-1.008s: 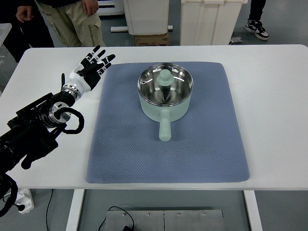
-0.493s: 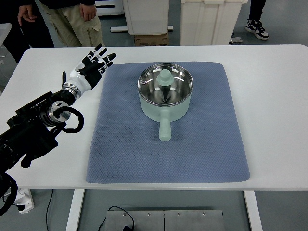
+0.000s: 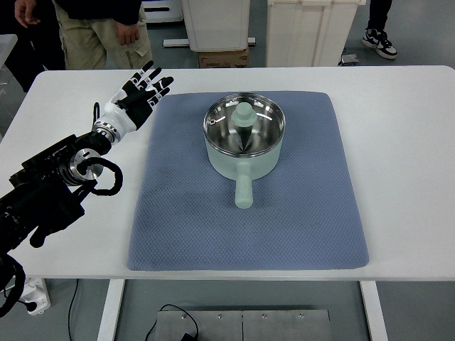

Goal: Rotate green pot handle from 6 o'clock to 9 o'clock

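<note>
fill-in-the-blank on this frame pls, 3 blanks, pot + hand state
1. The green pot sits on the blue ____.
2. The pot handle points toward ____ o'clock.
3. The left hand has its fingers ____ and holds nothing, to the left of the pot.

Missing words: mat; 6; spread

Broad white rectangular table [image 3: 405,142], smooth-topped, on pale legs. Directly on it, a blue-grey quilted fabric mat [image 3: 298,213], roughly square, covering the middle and reaching close to the near edge. Bare white surface left and right of the mat, widest at right.
</note>
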`<control>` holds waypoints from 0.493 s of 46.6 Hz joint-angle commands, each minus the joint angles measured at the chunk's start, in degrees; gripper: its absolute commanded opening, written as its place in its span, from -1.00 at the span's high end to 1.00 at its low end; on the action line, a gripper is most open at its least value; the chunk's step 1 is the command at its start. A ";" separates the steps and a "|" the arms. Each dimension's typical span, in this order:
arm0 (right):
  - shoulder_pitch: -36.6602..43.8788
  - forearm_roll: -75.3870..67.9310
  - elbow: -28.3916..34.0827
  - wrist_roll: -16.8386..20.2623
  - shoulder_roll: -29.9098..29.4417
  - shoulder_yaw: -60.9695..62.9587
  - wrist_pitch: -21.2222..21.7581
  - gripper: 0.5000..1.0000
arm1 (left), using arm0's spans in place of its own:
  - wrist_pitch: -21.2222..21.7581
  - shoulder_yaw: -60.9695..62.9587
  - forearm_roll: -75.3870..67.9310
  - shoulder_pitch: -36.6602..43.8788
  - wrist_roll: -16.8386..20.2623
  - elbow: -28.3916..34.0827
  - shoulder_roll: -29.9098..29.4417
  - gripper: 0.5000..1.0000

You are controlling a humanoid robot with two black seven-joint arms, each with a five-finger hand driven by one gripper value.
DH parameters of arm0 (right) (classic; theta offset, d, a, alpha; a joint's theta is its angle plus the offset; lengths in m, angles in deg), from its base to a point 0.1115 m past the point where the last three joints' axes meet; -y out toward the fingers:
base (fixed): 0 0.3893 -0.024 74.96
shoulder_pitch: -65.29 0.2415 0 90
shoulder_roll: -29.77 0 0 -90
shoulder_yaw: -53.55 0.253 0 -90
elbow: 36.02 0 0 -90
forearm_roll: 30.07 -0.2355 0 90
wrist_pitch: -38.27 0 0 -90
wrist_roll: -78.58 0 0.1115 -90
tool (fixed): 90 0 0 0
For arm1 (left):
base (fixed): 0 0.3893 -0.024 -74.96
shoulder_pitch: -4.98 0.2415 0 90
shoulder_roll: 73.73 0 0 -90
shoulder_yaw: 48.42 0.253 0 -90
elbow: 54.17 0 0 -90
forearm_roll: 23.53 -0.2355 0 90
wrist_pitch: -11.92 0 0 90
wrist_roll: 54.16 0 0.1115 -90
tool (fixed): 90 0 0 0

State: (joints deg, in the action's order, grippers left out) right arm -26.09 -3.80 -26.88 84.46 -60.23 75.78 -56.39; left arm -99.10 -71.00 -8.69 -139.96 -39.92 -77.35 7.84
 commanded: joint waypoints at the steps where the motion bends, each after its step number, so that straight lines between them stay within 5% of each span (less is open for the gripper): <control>1: 0.06 0.00 0.00 0.00 0.00 0.00 0.00 -1.00 | -1.57 -0.10 -0.43 0.09 -0.01 -0.03 -0.19 -1.00; 14: -0.03 0.00 0.00 0.00 0.00 0.00 0.00 -1.00 | -1.84 -0.18 -2.36 -0.26 0.78 0.06 -0.46 -1.00; 23: 0.06 0.00 0.00 0.00 0.00 0.00 0.00 -1.00 | -1.92 -0.27 -6.49 -1.40 10.09 -0.11 -1.16 -1.00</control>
State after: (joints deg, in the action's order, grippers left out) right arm -26.11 -3.80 -26.88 84.47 -60.23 75.80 -56.39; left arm -101.03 -71.20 -13.60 -140.88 -32.75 -77.37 7.16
